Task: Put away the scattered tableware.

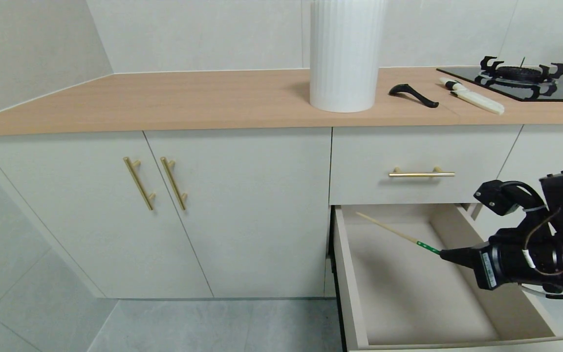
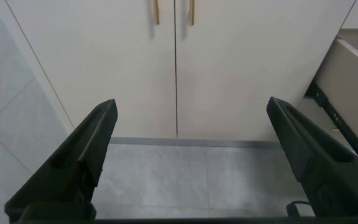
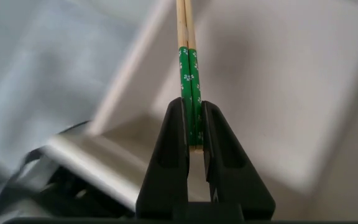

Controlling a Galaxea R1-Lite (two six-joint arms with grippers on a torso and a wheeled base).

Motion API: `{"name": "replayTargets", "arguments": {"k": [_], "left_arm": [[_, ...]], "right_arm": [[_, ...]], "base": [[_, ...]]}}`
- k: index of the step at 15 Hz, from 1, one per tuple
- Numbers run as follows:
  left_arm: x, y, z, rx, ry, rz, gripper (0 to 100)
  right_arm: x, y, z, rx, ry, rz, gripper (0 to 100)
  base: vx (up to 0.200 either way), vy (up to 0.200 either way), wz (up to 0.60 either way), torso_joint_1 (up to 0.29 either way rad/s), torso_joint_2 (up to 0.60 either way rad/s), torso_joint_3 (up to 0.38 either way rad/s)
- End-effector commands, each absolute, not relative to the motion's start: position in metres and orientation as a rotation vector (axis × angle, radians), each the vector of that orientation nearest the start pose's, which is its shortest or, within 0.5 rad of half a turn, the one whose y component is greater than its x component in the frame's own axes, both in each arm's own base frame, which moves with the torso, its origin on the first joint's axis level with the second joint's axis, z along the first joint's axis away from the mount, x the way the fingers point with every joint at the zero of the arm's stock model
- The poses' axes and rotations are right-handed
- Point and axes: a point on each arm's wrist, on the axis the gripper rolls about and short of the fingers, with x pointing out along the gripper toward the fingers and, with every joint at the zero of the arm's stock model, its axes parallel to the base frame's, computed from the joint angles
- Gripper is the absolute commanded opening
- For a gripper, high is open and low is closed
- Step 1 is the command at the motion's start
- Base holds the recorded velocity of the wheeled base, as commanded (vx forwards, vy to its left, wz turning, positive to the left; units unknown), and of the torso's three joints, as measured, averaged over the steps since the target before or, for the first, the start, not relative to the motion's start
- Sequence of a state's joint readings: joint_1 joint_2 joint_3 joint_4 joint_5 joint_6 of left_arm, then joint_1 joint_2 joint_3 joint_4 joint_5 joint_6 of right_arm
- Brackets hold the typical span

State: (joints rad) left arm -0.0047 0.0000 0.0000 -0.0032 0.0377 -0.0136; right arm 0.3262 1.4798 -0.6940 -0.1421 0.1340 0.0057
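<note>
Chopsticks (image 1: 399, 233) over open drawer (image 1: 347, 274) below wooden countertop (image 1: 188, 98).

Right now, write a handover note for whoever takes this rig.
Right gripper: shut on the pair of wooden chopsticks with green ends, held over the open beige drawer.
Left gripper: open, empty, low before the cabinet doors.
Done: drawer open; nothing visible in it yet.
Left: release the chopsticks, then store the black curved utensil and the white knife lying on the wooden counter.
</note>
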Motion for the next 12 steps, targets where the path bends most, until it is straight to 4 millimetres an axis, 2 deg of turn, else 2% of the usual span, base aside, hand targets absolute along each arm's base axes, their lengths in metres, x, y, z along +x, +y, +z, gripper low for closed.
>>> {"name": "replayTargets", "arguments": {"k": [1,5,8,12], "left_arm": [[-0.023,0.001,0.076,-0.014,-0.002,0.034,100],[-0.023,0.001,0.076,-0.014,-0.003,0.034,100],[-0.023,0.001,0.076,-0.014,-0.003,0.034,100],[-0.023,0.001,0.076,-0.014,-0.002,0.034,100]], "right_arm": [[0.243,0.083,0.145,-0.075,0.726,0.350,0],[0.268,0.098,0.123,-0.035,0.802,0.256,0],[0.293,0.119,0.088,0.018,0.823,0.151,0],[0.303,0.134,0.046,0.017,0.844,0.163,0]], "base": [[0.000,0.000,0.00,0.000,0.00,0.000],[0.000,0.000,0.00,0.000,0.00,0.000],[0.000,0.000,0.00,0.000,0.00,0.000],[0.000,0.000,0.00,0.000,0.00,0.000]]}}
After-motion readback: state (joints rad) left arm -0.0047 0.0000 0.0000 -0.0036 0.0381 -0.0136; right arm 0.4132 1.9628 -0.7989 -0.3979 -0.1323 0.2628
